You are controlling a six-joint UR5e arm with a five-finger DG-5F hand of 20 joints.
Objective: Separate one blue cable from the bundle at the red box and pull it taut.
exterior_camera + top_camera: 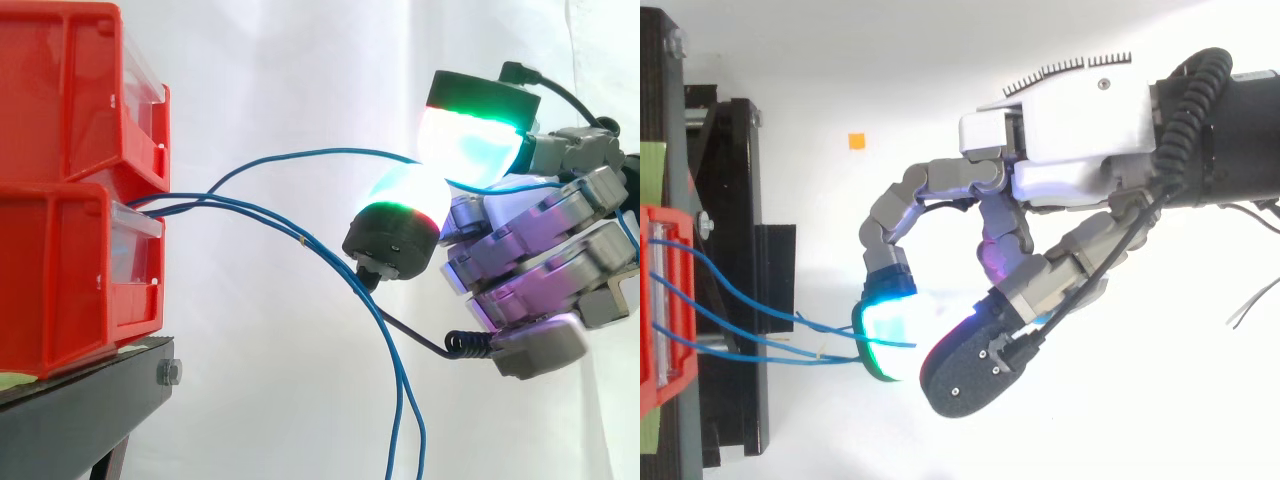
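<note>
At the left the red box (pixel 60 280) sits under a second red bin (pixel 70 90) on the black stand (pixel 80 410), which is the surface here. From the slot between them the blue cables fan out to the right. Two spare cables (pixel 400 400) droop and hang down near the middle. The one blue cable (pixel 300 154) lifts away from them in a loose arch and runs into the hand (pixel 530 260) on the right, where two glowing pads (pixel 470 145) are curled closed on it. So the cable's long axis lies left to right, box to hand, with slack in it. My judgement is that the coming pull must go rightward, straight away from the box. Behind hangs the white curtain (pixel 300 60)
</note>
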